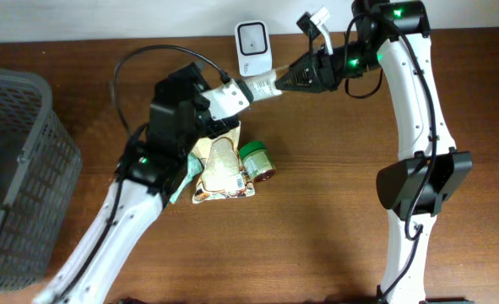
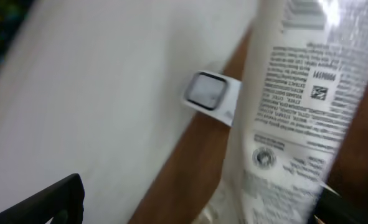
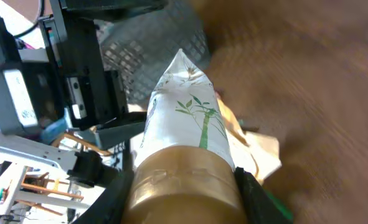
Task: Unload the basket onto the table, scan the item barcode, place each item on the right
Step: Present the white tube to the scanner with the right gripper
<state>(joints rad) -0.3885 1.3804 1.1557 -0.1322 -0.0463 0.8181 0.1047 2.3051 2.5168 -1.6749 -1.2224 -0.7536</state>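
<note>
The tube (image 1: 242,91) hangs just near the scanner (image 1: 252,44) at the table's (image 1: 333,211) far middle, the right gripper (image 1: 284,81) clamped on its gold cap and the left gripper (image 1: 219,96) spread wide around its tail, so the scan looks not yet done, with the wall (image 1: 148,17) close behind and open tabletop to the right.

You see a blurred white tube (image 2: 296,112) close up on the right, its small black print and a square matrix code (image 2: 319,93) facing the camera. Behind it a white barcode scanner (image 2: 207,93) with a grey window stands on the brown desk (image 2: 177,168). A blank white surface (image 2: 90,87) fills the left.
</note>
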